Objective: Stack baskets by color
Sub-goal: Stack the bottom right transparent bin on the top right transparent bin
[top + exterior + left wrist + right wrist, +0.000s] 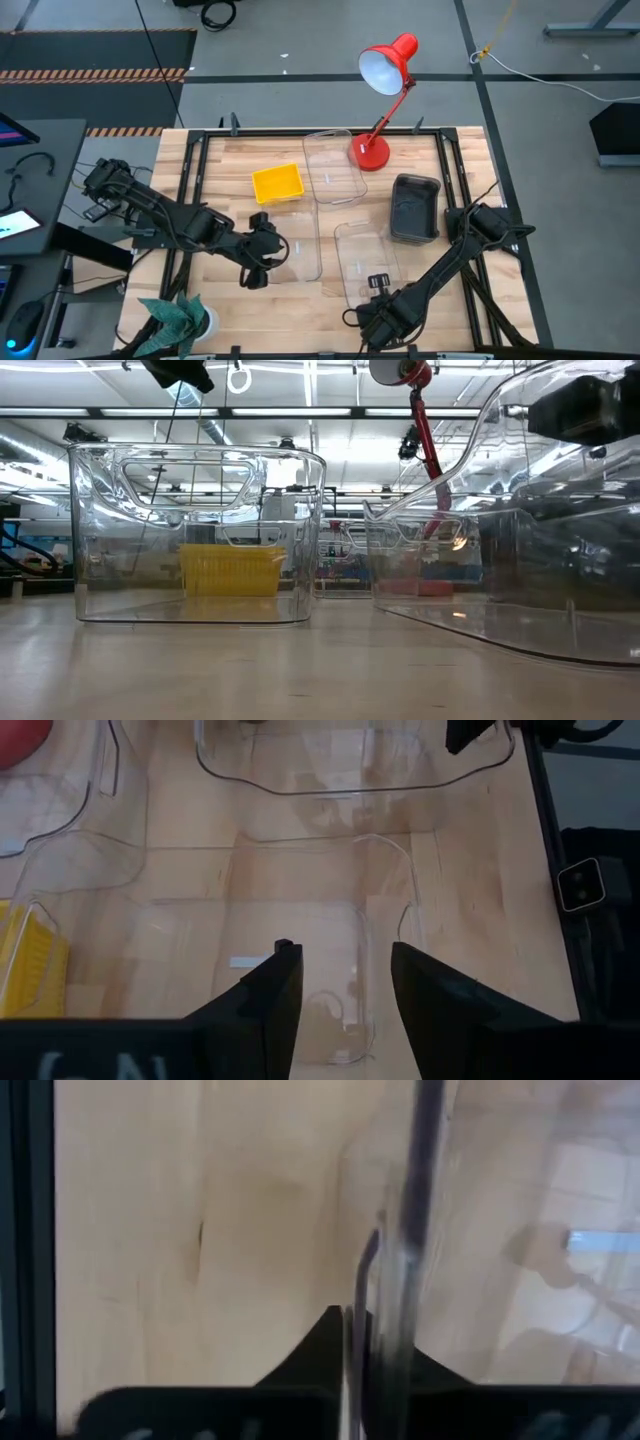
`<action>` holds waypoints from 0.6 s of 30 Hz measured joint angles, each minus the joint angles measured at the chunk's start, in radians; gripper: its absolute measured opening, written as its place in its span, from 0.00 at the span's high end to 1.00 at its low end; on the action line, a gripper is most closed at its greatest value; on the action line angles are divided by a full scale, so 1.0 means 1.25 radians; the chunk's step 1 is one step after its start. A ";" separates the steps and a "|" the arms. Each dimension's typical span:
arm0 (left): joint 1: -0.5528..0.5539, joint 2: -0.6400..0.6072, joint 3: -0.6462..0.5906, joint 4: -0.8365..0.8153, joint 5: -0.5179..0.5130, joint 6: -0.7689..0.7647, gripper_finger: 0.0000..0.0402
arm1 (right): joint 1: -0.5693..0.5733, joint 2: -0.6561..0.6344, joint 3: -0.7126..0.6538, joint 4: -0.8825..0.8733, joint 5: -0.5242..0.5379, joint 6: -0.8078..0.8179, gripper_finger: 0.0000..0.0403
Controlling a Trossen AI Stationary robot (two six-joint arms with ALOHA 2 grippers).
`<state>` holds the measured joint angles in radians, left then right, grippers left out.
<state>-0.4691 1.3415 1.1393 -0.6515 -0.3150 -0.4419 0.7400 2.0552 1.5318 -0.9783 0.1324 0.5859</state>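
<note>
Two grippers at work on the wooden surface (200, 170); right gripper (377, 288), fingers clamped on the rim of the near-centre clear rectangular plastic basket (362, 258); left gripper (272, 250), fingers apart, at another clear basket (300, 250); small square yellow basket (277, 184) beyond.

Workshop floor around a wooden table

We see a pale wood table (225, 165) on a grey floor (300, 40) crossed by dark lines, with a hazard-striped strip (95, 75) beside a black mat (90, 45). A red lamp (385, 70) stands at the table's far edge, and a white cable (540, 75) trails across the floor. From table height, rows of ceiling lights (300, 415) run over what may be benches, too blurred to be sure.
</note>
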 joint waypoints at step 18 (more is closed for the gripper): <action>-0.016 0.000 0.000 -0.004 -0.039 0.005 0.60 | 0.015 -0.037 0.233 -0.351 0.228 -0.063 0.99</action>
<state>-0.4886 1.3415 1.1393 -0.6570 -0.3637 -0.4351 0.7588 2.0087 1.8226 -1.4176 0.4176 0.5076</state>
